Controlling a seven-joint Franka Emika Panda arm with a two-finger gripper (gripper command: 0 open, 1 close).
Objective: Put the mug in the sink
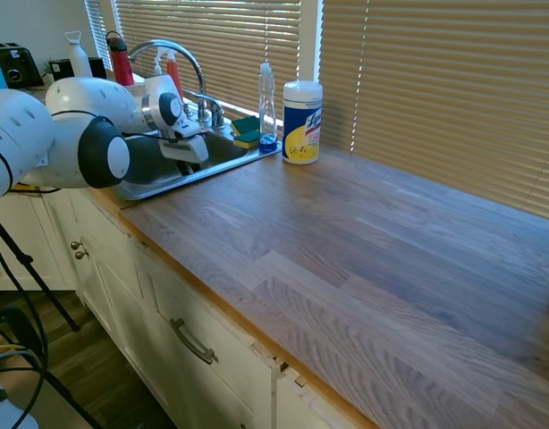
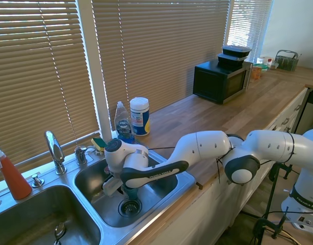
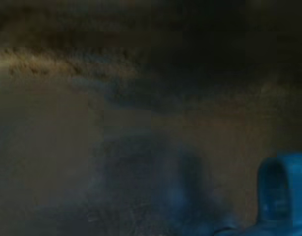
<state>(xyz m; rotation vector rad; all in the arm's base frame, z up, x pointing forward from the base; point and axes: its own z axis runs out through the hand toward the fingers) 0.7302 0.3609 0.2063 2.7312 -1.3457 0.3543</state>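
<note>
Both fingers of the gripper (image 2: 128, 192) clamp the mug (image 2: 130, 193) inside the sink (image 2: 184, 179)

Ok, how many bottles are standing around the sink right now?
4 visible: a clear dish soap bottle beside the wipes canister, an orange-red bottle at the sink's far end, a red and a white bottle beyond. More may be hidden behind the arm.

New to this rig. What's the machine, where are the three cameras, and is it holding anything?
It is one white robot arm with a two-finger hand. Two pictures come from room cameras on the same side of the counter; the third, blurry one comes from a camera on the wrist. The hand is lowered into the right basin of the sink, above the drain, with the teal mug under it; its fingers are partly hidden. By the sink stand a wipes canister, a soap bottle and sponges.
</note>
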